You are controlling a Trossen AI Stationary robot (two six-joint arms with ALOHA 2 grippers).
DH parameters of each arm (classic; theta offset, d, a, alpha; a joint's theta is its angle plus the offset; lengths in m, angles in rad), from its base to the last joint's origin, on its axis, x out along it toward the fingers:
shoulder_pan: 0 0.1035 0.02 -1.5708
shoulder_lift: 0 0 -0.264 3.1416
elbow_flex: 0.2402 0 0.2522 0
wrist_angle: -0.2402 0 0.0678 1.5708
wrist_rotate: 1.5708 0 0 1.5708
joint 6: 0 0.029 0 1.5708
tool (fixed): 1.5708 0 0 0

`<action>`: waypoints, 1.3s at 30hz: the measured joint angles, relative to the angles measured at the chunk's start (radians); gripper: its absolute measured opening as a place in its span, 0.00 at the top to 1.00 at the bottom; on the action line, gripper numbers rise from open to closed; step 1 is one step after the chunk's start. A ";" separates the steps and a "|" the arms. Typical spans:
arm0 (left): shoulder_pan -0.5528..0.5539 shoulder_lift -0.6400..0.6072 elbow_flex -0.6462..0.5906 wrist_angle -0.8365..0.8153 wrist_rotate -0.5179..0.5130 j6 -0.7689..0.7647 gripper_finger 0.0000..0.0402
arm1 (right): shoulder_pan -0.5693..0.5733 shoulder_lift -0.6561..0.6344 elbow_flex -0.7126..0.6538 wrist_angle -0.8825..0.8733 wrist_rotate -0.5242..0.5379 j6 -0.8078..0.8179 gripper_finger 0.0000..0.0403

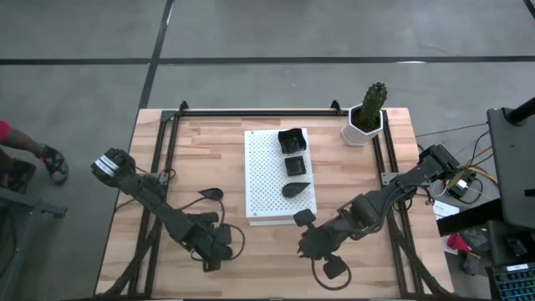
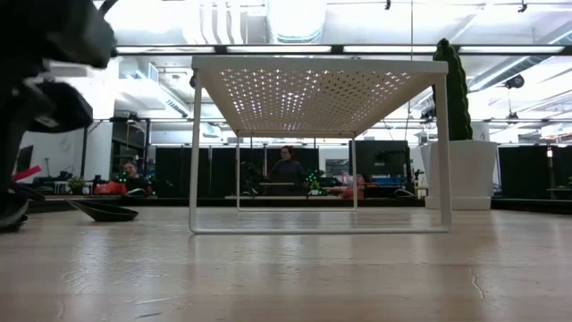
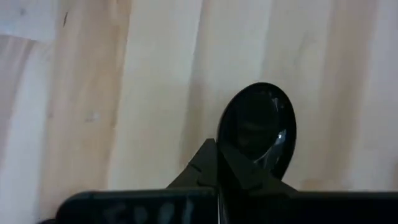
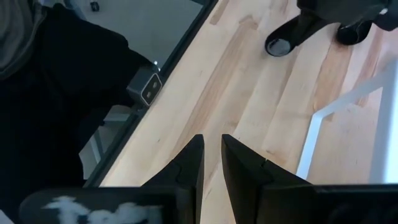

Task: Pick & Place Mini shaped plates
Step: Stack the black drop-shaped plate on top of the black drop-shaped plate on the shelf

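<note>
My left gripper (image 1: 211, 249) is near the table's front left, pointing steeply down and shut at a glossy dark oval mini plate (image 3: 258, 121), which also shows as a plate (image 4: 278, 45) in the right wrist view. A teardrop plate (image 1: 213, 193) lies on the wood left of the white perforated board (image 1: 267, 180). On the board sit two square plates (image 1: 292, 140) (image 1: 295, 165) and a teardrop plate (image 1: 295, 190). A dark part of my right gripper shows at the board's near right corner. My right gripper (image 4: 211, 149) hovers nearly shut and holds nothing near that corner. My left gripper meets the oval plate at its near rim (image 3: 231, 157), coming steeply from above. One finger (image 3: 255, 174) covers the plate's near end and the other stands just outside the rim. The fingers hide the rim itself. I cannot tell whether the plate is off the wood.
A white hexagonal pot with a cactus (image 1: 365, 121) stands at the far right corner. The board stands on thin legs (image 2: 193, 152) with open space beneath. Bare wood lies between the two grippers. People sit in the room beyond (image 2: 288, 170).
</note>
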 joint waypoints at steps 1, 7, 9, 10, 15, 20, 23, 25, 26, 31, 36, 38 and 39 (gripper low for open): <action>0.002 -0.001 0.011 0.007 0.000 -0.043 1.00 | 0.001 0.000 -0.002 0.001 0.000 -0.002 0.87; 0.006 -0.001 0.071 0.116 -0.028 -0.275 1.00 | 0.001 0.000 -0.047 0.082 0.001 0.045 0.87; 0.005 -0.001 0.080 0.199 -0.069 -0.281 1.00 | 0.001 0.000 -0.066 0.114 0.001 0.101 0.87; 0.004 -0.002 0.081 0.248 -0.097 -0.283 1.00 | 0.001 0.000 -0.078 0.124 0.001 0.133 0.87; 0.005 -0.002 0.095 0.449 -0.345 -0.210 1.00 | 0.016 0.000 -0.150 0.229 0.023 0.273 0.87; -0.010 -0.002 0.118 0.549 -0.705 0.029 1.00 | 0.034 0.000 -0.183 0.269 0.079 0.340 0.87; -0.027 -0.002 0.120 0.656 -0.940 0.225 1.00 | 0.045 0.000 -0.187 0.279 0.205 0.364 0.87; -0.035 -0.002 0.120 0.762 -1.092 0.372 1.00 | 0.055 0.000 -0.187 0.291 0.348 0.360 0.87; -0.038 -0.002 0.118 0.821 -1.155 0.454 1.00 | 0.060 0.000 -0.187 0.293 0.428 0.350 0.87; -0.025 -0.002 0.116 1.003 -1.245 0.759 1.00 | 0.091 0.000 -0.187 0.348 0.834 0.316 0.87; 0.011 -0.002 0.116 1.092 -1.233 0.908 1.00 | 0.087 0.000 -0.193 0.457 0.993 0.285 0.87; 0.025 -0.002 0.116 1.097 -1.233 0.939 1.00 | 0.079 0.000 -0.195 0.462 0.992 0.269 0.87; 0.033 -0.002 0.116 1.104 -1.232 0.955 1.00 | 0.078 0.000 -0.197 0.469 0.993 0.259 0.87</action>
